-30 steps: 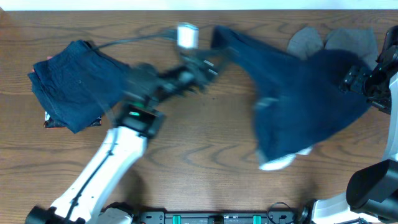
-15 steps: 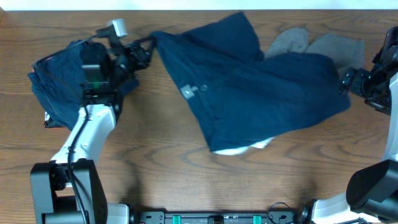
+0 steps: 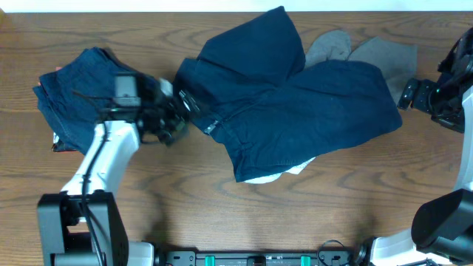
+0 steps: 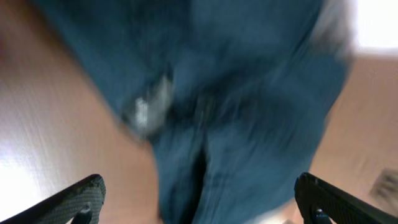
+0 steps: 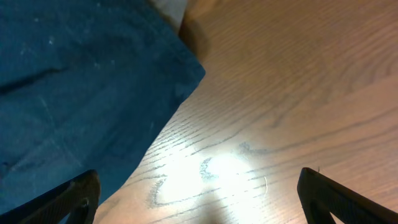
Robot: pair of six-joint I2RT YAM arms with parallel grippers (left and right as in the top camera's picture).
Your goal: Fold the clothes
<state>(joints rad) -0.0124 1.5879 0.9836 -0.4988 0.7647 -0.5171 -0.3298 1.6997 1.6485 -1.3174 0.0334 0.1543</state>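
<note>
Crumpled dark navy shorts (image 3: 310, 118) lie unfolded across the table's middle, with a pale lining (image 3: 277, 175) peeking out at their near edge. My left gripper (image 3: 185, 111) sits at their left waistband end. In the left wrist view the left gripper (image 4: 199, 208) stands wide open, and the blurred navy cloth (image 4: 236, 112) lies between and ahead of its fingertips, not pinched. My right gripper (image 3: 406, 94) hovers just off the shorts' right end. Seen from the right wrist, the right gripper (image 5: 202, 202) is open over bare wood, the shorts' edge (image 5: 81, 81) to its left.
A stack of folded navy shorts (image 3: 77, 100) rests at the far left, close behind the left arm. A grey garment (image 3: 362, 50) lies at the back right, partly under the unfolded shorts. Bare wood (image 3: 244, 222) runs along the table's near side.
The left gripper dragged the shorts leftward, then opened and let them drop; it now sits lower, at the waistband. The shorts have settled flatter. The right gripper stayed open and barely moved.
</note>
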